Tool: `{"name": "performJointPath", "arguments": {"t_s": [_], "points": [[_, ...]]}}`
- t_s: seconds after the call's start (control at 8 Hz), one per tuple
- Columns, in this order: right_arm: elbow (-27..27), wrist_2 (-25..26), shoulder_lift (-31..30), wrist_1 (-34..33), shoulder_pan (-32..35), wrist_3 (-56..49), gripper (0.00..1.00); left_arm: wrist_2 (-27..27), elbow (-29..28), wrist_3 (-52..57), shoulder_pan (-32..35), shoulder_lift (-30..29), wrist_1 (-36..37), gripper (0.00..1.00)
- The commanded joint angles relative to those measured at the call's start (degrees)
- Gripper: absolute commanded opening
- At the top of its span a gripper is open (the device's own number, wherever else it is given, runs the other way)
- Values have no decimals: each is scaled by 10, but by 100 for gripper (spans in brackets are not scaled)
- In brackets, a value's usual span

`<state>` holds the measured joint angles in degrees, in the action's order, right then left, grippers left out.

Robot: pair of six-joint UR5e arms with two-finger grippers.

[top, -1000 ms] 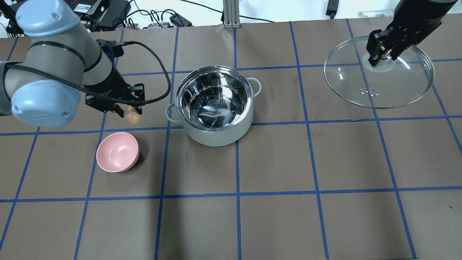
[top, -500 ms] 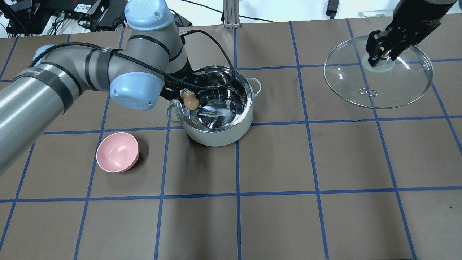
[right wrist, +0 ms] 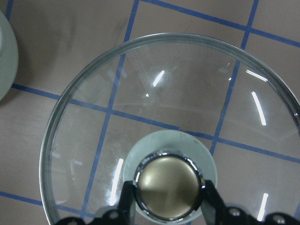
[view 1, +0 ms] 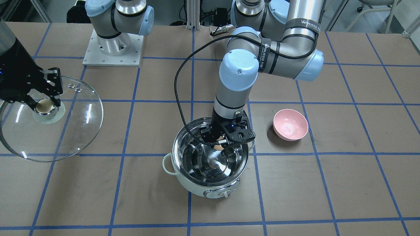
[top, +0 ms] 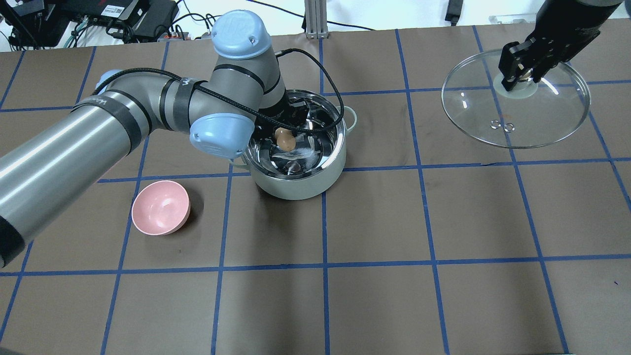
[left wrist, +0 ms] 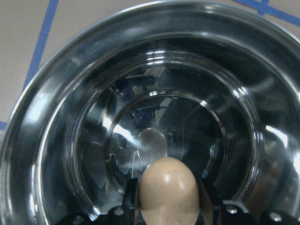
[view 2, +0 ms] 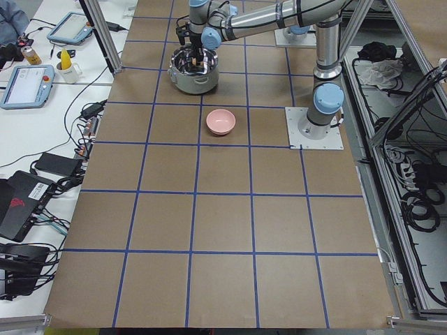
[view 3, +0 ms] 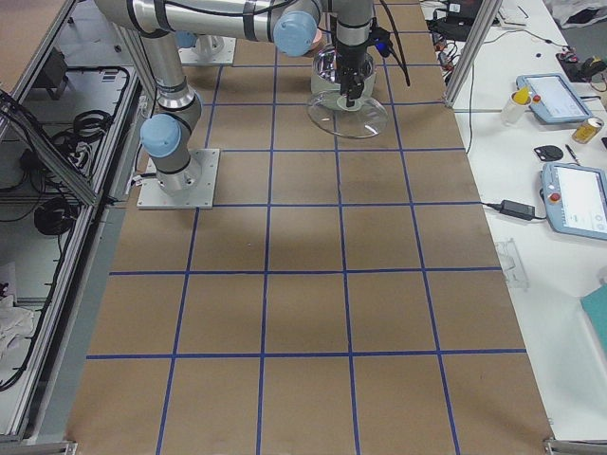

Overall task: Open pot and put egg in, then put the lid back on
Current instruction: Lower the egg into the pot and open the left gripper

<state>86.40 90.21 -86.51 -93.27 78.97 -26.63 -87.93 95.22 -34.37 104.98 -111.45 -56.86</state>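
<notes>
The pale mint pot (top: 296,185) stands open near the table's middle, its steel interior (left wrist: 154,117) bare; it also shows in the front view (view 1: 210,191). My left gripper (top: 286,135) is shut on the tan egg (top: 285,140) and holds it over the pot's inside, above the bottom. The egg fills the lower left wrist view (left wrist: 168,192) and peeks out in the front view (view 1: 218,147). My right gripper (top: 521,74) is shut on the gold-topped knob (right wrist: 169,186) of the glass lid (top: 537,123), held at the far right, away from the pot.
A small pink bowl (top: 160,207) sits on the table to the left of the pot in the top view, to its right in the front view (view 1: 290,125). Blue tape lines grid the brown table. Cables and boxes lie beyond the far edge.
My left arm has swung right with the egg, from beside the pot to over its rim and now over its inside. The right gripper and lid have barely moved.
</notes>
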Motion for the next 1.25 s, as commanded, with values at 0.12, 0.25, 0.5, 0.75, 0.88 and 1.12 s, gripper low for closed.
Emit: {"name": "performJointPath", "arguments": {"t_s": [0.12,0.25,0.5,0.75,0.88,1.12], "points": [[0,0,0,0,0,0,0,9,0,-3,2,-7,14,94],[0,0,0,-1,0,1,0,6,-1,2,2,0,13,95],[0,-5,1,2,1,2,0,-11,-13,11,1,33,-11,95],[4,-14,1,-30,7,4,0,-54,-37,102,-8,80,-115,96],[4,-41,1,-38,9,10,0,-55,-34,147,-27,105,-121,96],[5,-64,16,-81,46,17,0,-53,-32,246,-108,163,-177,96]]}}
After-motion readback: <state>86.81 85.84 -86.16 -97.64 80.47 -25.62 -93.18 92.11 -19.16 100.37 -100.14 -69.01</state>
